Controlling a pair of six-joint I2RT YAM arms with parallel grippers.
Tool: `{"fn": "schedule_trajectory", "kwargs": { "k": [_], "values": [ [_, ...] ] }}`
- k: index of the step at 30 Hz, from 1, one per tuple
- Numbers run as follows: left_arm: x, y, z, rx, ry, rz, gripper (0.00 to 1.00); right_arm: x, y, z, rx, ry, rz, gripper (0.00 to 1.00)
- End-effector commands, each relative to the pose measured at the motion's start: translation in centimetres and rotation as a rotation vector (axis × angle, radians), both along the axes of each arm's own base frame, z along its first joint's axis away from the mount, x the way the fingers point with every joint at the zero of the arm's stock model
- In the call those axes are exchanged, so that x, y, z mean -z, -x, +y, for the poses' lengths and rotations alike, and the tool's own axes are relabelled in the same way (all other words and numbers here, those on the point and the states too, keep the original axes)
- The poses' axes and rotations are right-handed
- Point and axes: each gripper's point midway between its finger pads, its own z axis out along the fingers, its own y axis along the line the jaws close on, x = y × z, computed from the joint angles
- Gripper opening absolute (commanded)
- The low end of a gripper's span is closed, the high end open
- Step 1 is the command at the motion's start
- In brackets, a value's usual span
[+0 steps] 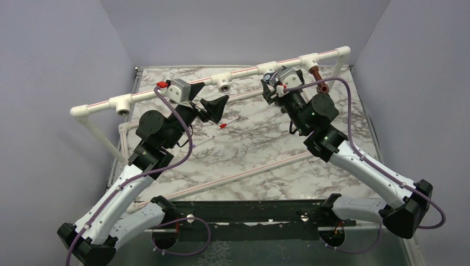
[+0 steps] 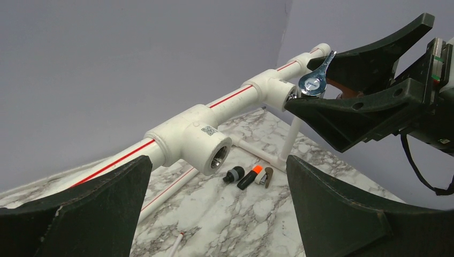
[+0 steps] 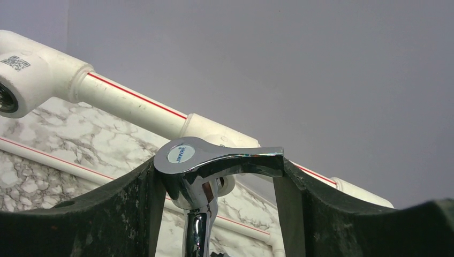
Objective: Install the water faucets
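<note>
Table (image 1: 260, 138): marble top, grey walls on three sides.

Pipe (image 1: 244, 72): white with a red stripe, raised above the far part of the table and running left to right. Several tee sockets are spaced along it, openings facing me.

My right gripper (image 3: 217, 171): up at the pipe, clenched on the chrome faucet (image 3: 209, 160). One finger presses each side of its lever handle. The handle lies level across the gap and the shiny spout hangs down between the fingers. In the left wrist view the faucet sits right against the mouth of a tee socket. Its threaded end is hidden, so I cannot tell whether it is in.

My left gripper (image 1: 206, 102): released, fingers spread wide, nothing between them. It hovers over the table just in front of the pipe, facing an open tee socket (image 2: 217, 155) with thread showing inside.

Reddish-brown faucet (image 1: 317, 75): at the next tee socket to the right of my right gripper, curved spout pointing down.

Small items on the table: stick with a red tip (image 1: 224, 126) near my left gripper, a black cap (image 2: 234, 175), and a black-and-orange piece (image 2: 249, 176) just beside the cap.
</note>
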Motion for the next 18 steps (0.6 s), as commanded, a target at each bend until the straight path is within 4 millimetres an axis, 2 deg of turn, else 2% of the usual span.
{"fn": "schedule_trajectory", "kwargs": {
  "k": [1,4,8,9,11,15,18],
  "values": [
    [0.3,-0.1,0.0,-0.005,-0.008,-0.001,0.97,2.1,-0.4,1.9,-0.053,0.024,0.04,0.42],
    [0.3,-0.1,0.0,-0.006,-0.007,-0.001,0.97,2.3,-0.5,2.3,-0.063,0.008,0.049,0.3],
    [0.2,0.0,0.0,-0.005,-0.006,-0.003,0.97,2.7,-0.7,2.5,-0.068,-0.017,0.066,0.26],
    [0.3,0.0,0.0,-0.005,-0.007,-0.002,0.97,3.0,-0.7,2.5,-0.068,-0.019,0.073,0.31],
    [0.2,0.1,0.1,-0.006,-0.006,-0.005,0.97,3.3,-0.6,2.4,-0.064,-0.028,0.079,0.46],
    [0.1,0.1,0.2,-0.007,-0.004,-0.007,0.97,3.0,0.3,1.6,-0.071,-0.092,0.057,0.62],
    [0.0,0.1,0.1,-0.005,-0.003,-0.007,0.97,2.6,1.1,1.1,-0.089,-0.149,0.044,0.7]
  ]
}}
